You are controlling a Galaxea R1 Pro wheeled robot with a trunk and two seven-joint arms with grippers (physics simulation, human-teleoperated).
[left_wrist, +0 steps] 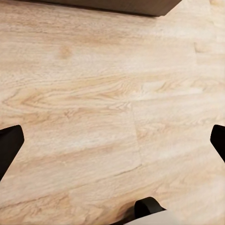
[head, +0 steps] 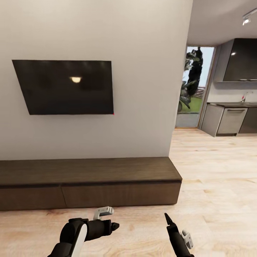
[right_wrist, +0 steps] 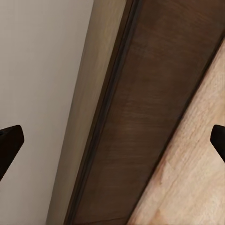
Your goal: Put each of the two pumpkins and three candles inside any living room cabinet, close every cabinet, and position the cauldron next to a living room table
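So the robot's parked facing the cabinet, which runs along the wall from about 8 o'clock through 6 to about 5 in the head view, long axis left-to-right, right under the TV. Drawer fronts all look flush, so I'd call it closed. No pumpkins, candles or cauldron around, and nothing is held. The left gripper sits low at about 7 o'clock, aimed down at bare floor; its wrist view has the fingertips way out at both edges, so the jaws are spread wide on nothing. The right gripper at 5 o'clock points forward at the cabinet's front, and its wrist view has the dark wood dead ahead between equally wide-apart tips. My guess: if a drawer gets opened next, the right arm is already lined up; the left is about as near but would need to tip up first.
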